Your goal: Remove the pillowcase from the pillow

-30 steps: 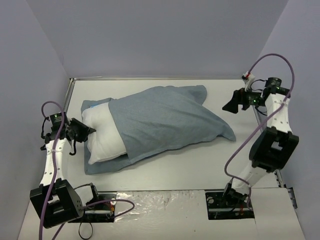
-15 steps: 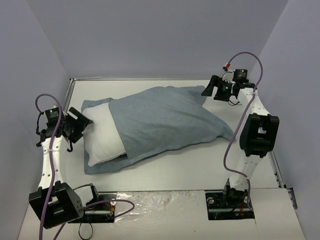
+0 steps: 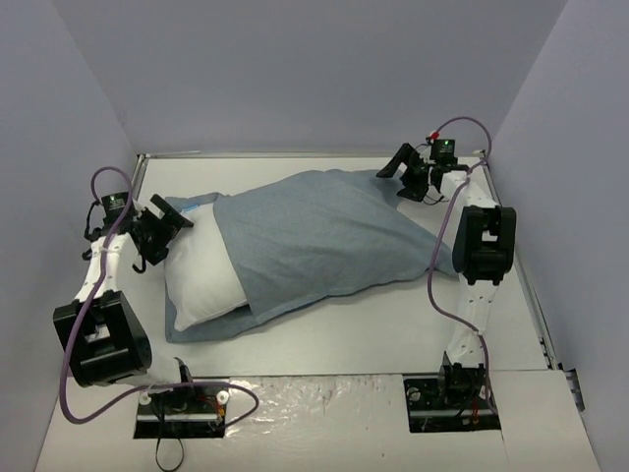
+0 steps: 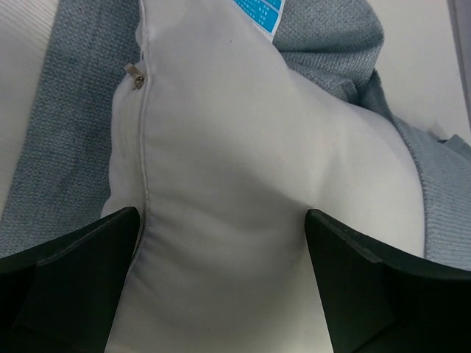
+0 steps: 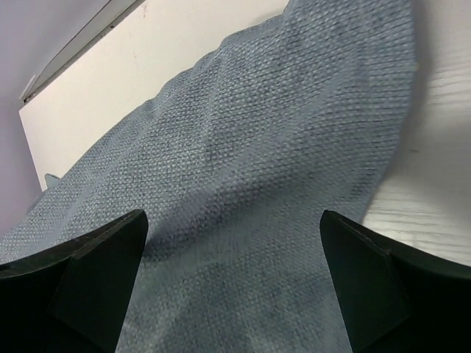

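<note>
left gripper (image 3: 169,224) spread astride the bare end of the pillow (image 3: 201,273), i judge to anchor it; right gripper (image 3: 401,170) spread over the far corner of the pillowcase (image 3: 324,236), to pull.

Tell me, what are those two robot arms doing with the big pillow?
They are trying to get the blue pillowcase off the white pillow. Right now neither is gripping anything. The left gripper is open at the pillow's bare end, and the right gripper is open above the pillowcase's far corner. Most of the pillow is inside the case.
</note>
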Controlling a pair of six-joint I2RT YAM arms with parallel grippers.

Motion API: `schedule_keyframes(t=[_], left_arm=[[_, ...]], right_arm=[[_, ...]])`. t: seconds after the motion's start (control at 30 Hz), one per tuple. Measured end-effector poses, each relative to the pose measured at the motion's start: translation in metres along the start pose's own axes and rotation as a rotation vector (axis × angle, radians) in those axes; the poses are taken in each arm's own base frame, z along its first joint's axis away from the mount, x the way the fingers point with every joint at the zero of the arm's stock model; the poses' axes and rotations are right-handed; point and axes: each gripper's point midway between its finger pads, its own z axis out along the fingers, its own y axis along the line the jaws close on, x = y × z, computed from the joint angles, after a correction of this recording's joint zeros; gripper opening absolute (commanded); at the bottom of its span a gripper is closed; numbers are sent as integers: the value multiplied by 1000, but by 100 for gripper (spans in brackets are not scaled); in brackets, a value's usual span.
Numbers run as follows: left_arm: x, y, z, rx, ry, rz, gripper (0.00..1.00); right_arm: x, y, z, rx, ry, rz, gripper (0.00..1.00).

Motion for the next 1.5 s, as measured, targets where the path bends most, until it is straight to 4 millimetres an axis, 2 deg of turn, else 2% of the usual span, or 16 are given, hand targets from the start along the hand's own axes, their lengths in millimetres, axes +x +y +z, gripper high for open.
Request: schedule_keyframes(t=[0.13,0.2,0.23,0.27,0.3,0.33,0.4,0.43,0.47,0.5,0.6,0.7,1.0,1.1,1.33,1.5], left_arm=[[16,-1,18,3,74,36,100],[19,-8,21,29,84,53,84],[20,-13,22,55,86,60,67],[20,-17,23,69,85,56,58],[21,-21,24,94,84,58,51],[22,-24,25,117,86,52,44],[25,-29,26,151,93,36,25],[26,-32,26,169,96,28,17],[25,-35,25,185,95,22,10],[24,-39,24,200,92,18,3],[17,-51,16,241,62,9,2],[7,-66,5,290,15,-10,2],[-12,-104,-32,420,-87,-40,2],[-24,-117,-47,452,-134,-49,2],[-62,-163,-97,539,-247,-39,2],[-81,-196,-139,606,-309,-5,2]], right_arm=[[11,5,18,0,15,39,100],[14,6,24,3,17,56,99],[17,7,28,5,19,58,93],[18,6,30,7,19,63,87],[20,5,32,13,19,68,76],[21,6,34,12,18,71,53],[22,10,37,-10,12,72,26],[22,13,38,-24,11,73,4],[22,15,39,-39,7,71,0],[22,17,38,-51,7,75,0],[24,16,30,-61,3,61,0],[17,15,6,-69,-18,5,0],[-17,40,-128,-37,-211,-445,0],[-20,31,-157,31,-272,-550,0],[-3,-26,-167,228,-241,-657,0],[5,-46,-167,299,-203,-709,0]])
